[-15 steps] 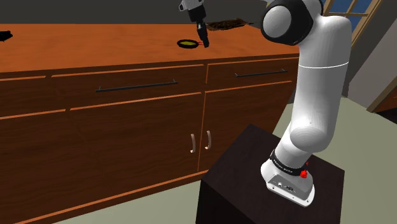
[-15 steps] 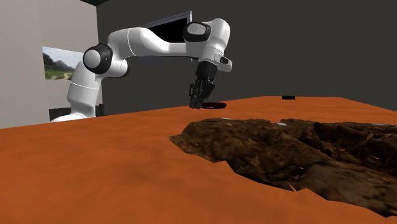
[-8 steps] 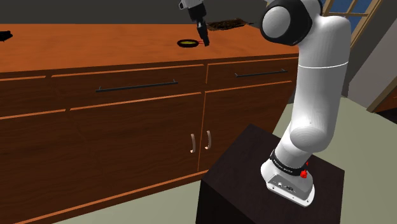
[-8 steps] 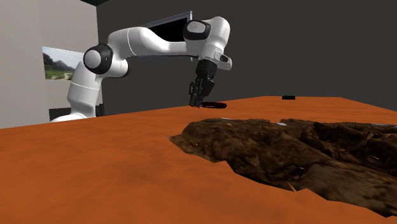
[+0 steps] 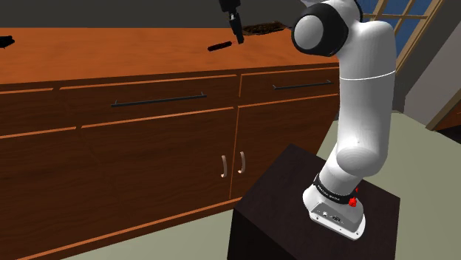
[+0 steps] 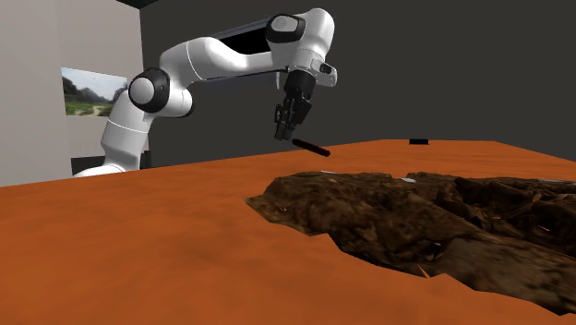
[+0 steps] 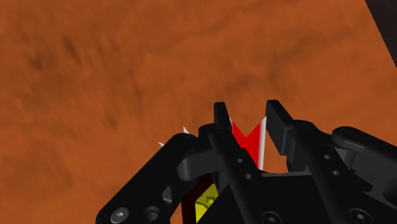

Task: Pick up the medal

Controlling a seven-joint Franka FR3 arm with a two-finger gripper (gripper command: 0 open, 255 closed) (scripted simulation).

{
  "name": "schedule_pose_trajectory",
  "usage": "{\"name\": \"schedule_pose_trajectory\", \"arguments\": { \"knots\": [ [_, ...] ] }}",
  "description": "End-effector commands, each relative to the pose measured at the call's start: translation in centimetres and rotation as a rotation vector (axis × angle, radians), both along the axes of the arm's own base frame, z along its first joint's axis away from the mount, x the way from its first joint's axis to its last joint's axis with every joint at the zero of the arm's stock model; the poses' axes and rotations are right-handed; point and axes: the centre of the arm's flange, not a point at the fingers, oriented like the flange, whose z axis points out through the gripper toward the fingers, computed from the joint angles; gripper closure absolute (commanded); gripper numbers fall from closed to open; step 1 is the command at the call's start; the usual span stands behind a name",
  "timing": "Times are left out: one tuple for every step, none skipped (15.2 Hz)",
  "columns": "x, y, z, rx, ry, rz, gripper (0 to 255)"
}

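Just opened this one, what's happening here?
The white Franka arm's black gripper is shut on the medal, clasping its red and white ribbon between the fingers. In the second exterior view the medal hangs tilted just under the gripper, seemingly a little above the orange-brown counter. A rough dark brown mass lies on the counter nearer that camera.

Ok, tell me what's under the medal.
Bare orange countertop lies under the medal, which appears to hang clear of it, clasped in the gripper. In the wrist view the gripper's own body hides the patch of counter directly beneath.
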Motion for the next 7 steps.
{"name": "schedule_pose_trajectory", "arguments": {
  "knots": [
    [0.0,0.0,1.2,0.0,0.0,0.0,255],
    [0.0,0.0,1.7,0.0,0.0,0.0,255],
    [0.0,0.0,2.3,0.0,0.0,0.0,255],
    [0.0,0.0,2.8,0.0,0.0,0.0,255],
    [0.0,0.0,3.3,0.0,0.0,0.0,255],
    [0.0,0.0,3.4,0.0,0.0,0.0,255],
    [0.0,0.0,3.4,0.0,0.0,0.0,255]
  ]
}}
